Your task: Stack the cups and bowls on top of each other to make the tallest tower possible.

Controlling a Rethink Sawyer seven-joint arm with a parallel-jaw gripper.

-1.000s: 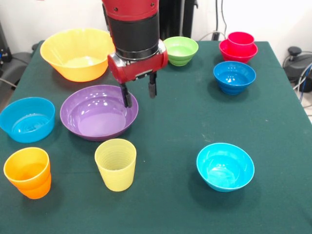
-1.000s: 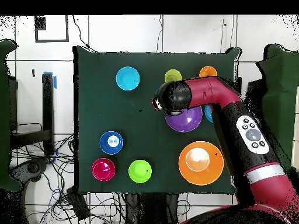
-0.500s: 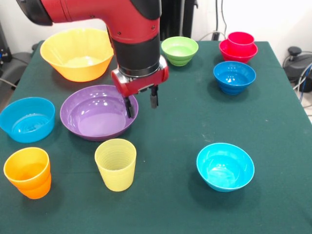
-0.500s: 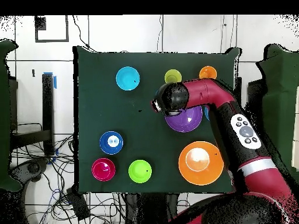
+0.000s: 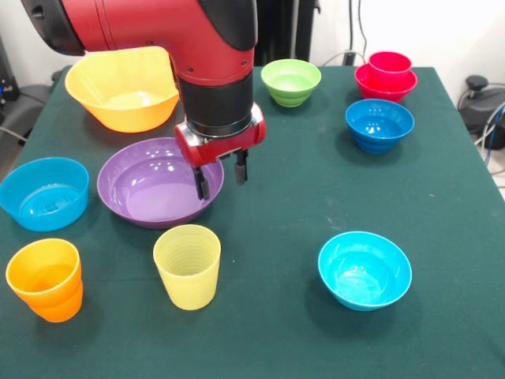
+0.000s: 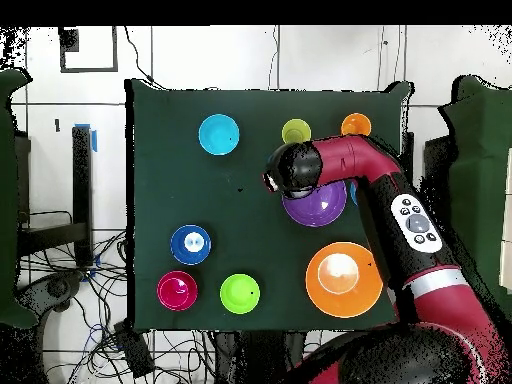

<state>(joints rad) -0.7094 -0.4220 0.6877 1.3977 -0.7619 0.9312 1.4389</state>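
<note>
My gripper [image 5: 220,175] is open and hangs low over the right rim of the wide purple bowl [image 5: 150,189]; one finger is inside the bowl, the other outside, with the rim between them. The pale yellow cup [image 5: 187,264] stands just in front of that bowl and the orange cup [image 5: 46,278] at the front left. A red cup [image 5: 390,63] sits nested in the red bowl [image 5: 384,87] at the back right. From overhead the arm's wrist [image 6: 290,170] covers the gripper and part of the purple bowl [image 6: 318,208].
The large yellow-orange bowl [image 5: 122,91] is at the back left, the light blue bowl [image 5: 43,193] at the left edge, the green bowl [image 5: 291,81] at the back middle, the dark blue bowl [image 5: 379,125] on the right and the cyan bowl [image 5: 364,270] at the front right.
The gripper has come down and shifted slightly left onto the purple bowl's right rim, still open. None of the cups or bowls has moved.
</note>
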